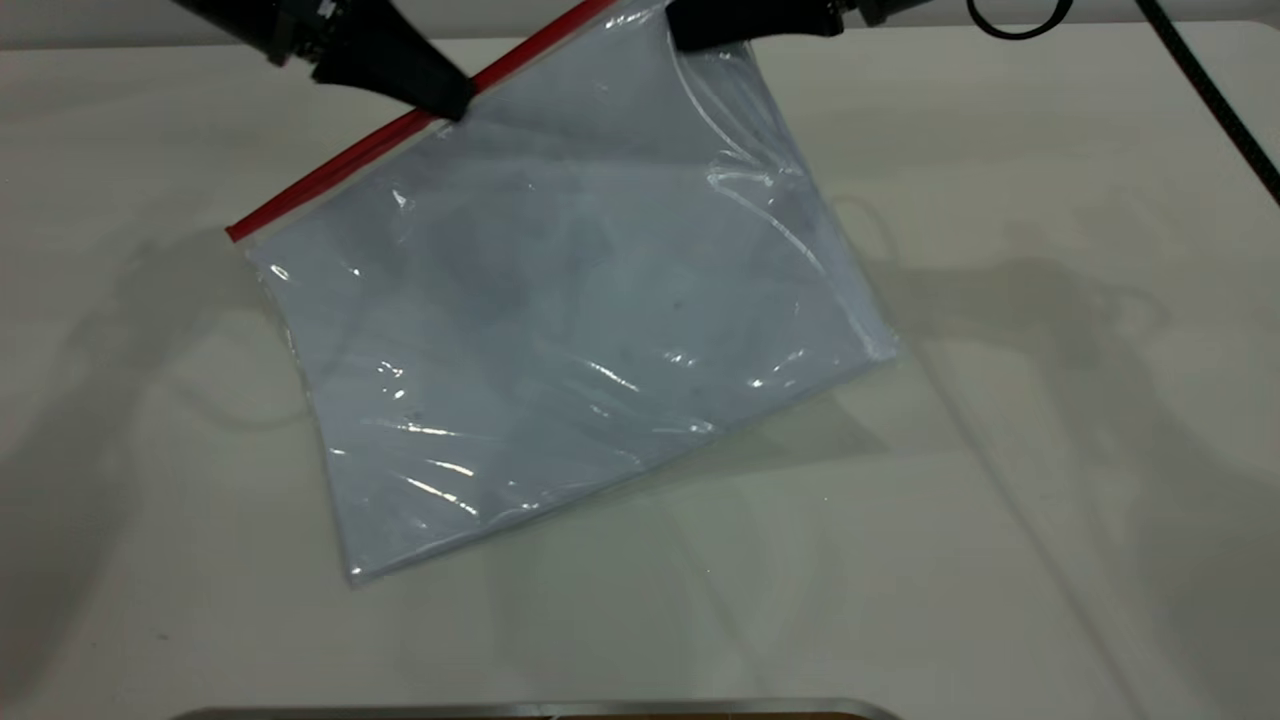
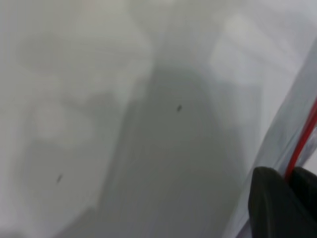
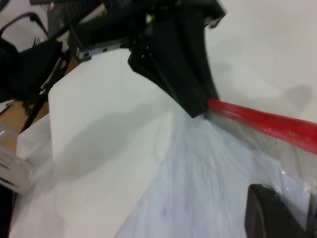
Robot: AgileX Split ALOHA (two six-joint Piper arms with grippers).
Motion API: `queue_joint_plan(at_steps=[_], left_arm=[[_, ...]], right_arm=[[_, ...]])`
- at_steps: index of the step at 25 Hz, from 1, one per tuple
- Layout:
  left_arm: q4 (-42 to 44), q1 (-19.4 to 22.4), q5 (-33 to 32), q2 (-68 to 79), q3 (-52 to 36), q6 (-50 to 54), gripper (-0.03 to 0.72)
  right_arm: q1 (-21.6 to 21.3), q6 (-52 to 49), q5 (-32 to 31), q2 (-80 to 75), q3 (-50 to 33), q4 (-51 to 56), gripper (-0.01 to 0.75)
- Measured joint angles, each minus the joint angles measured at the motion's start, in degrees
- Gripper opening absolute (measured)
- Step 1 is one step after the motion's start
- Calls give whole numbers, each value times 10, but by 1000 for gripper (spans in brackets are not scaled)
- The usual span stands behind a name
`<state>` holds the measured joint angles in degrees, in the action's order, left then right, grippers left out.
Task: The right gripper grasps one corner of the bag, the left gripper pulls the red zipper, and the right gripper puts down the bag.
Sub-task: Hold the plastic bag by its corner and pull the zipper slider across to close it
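Observation:
The bag (image 1: 560, 330), a clear pouch with a pale blue-white sheet inside, hangs tilted, its lower corner resting on the white table (image 1: 1050, 480). My right gripper (image 1: 690, 35) is shut on the bag's raised top corner at the upper edge of the exterior view. Its own wrist view shows the bag's plastic (image 3: 208, 188) held at the right gripper (image 3: 302, 203). My left gripper (image 1: 455, 100) is shut on the red zipper (image 1: 340, 170), roughly two thirds of the way up the strip. In the left wrist view the red zipper (image 2: 303, 139) runs in between the left gripper's (image 2: 290, 173) closed jaws.
A black braided cable (image 1: 1210, 90) trails over the table's far right. A metal edge (image 1: 540, 710) lies along the table's front. Beyond the table in the right wrist view stands dark equipment (image 3: 29, 64).

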<state>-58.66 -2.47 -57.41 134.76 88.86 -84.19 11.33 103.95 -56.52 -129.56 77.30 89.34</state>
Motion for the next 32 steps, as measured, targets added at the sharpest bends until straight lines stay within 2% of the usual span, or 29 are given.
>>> queue_joint_plan(at_steps=[8,13,19,27,32], left_arm=[[135,28,29,0,0,86,61],[252,30,43,0,0,176,65],[341,31,45,0,1,261,69],[338,33,40,-2,1,294,93],[323,40,40,-32,1,300,210]], right_arm=[[-12,14,1,0,-2,26,33],[-13,22,1,0,-2,32,33],[-14,24,1,0,-3,33,33],[-16,24,1,0,-3,35,33],[-23,24,16,-4,-3,44,44]])
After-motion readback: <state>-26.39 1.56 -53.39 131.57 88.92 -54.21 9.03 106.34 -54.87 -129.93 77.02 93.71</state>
